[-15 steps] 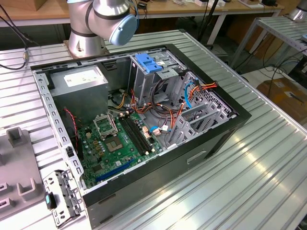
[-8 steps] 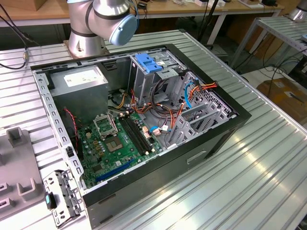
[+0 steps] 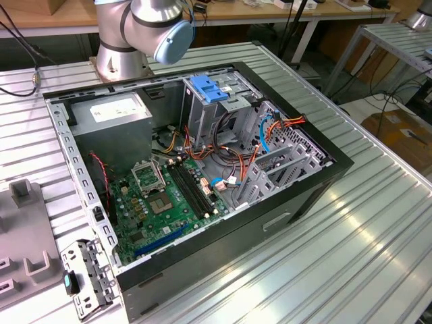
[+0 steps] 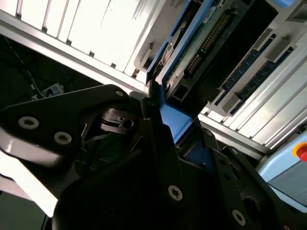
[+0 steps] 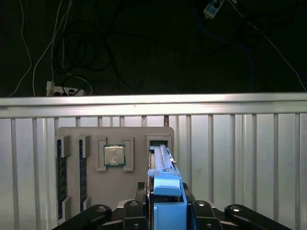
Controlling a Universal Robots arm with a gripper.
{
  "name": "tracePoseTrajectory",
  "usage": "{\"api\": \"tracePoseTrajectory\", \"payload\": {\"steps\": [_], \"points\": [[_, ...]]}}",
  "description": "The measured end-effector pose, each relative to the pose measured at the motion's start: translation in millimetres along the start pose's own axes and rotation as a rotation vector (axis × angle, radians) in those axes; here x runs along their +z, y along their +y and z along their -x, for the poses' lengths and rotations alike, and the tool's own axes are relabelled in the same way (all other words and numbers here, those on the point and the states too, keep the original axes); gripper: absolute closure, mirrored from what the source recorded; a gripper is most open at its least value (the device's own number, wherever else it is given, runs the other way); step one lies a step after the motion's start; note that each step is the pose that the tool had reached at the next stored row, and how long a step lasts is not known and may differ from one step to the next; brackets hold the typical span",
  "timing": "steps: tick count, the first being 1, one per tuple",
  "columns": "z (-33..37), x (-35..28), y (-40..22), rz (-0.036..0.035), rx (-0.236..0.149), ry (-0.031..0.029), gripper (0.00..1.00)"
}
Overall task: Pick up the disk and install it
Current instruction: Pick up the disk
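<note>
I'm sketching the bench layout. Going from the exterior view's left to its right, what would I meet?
grey parts holder → power supply with white sticker → drive cage with blue handle → red and orange cable bundle → cardboard box on the floor

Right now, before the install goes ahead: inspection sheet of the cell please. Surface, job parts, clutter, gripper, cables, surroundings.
Surface: ribbed aluminium table, carrying an open computer case and a grey fixture tray.
Job's things: disk stands on edge in a tray slot; drive cage with blue handle sits in the case.
Clutter: CPU chip and RAM modules in the tray; perforated metal bracket beside the case.
Gripper: gripper at the disk's blue-railed end.
Cables: orange, red and blue wiring inside the case; loose cables and power strip on the floor.
Surroundings: workbenches behind the table.
</note>
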State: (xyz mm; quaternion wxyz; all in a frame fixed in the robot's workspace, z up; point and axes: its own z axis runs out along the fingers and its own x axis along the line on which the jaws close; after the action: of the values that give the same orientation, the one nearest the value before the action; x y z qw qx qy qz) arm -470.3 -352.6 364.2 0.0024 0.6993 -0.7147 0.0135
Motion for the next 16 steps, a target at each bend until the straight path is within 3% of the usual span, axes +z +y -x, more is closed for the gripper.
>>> {"api": "tracePoseTrajectory", "payload": {"steps": [16], "points": [[-0.3,-15.4,-0.2,0.0,0.0,0.0,0.63]]}}
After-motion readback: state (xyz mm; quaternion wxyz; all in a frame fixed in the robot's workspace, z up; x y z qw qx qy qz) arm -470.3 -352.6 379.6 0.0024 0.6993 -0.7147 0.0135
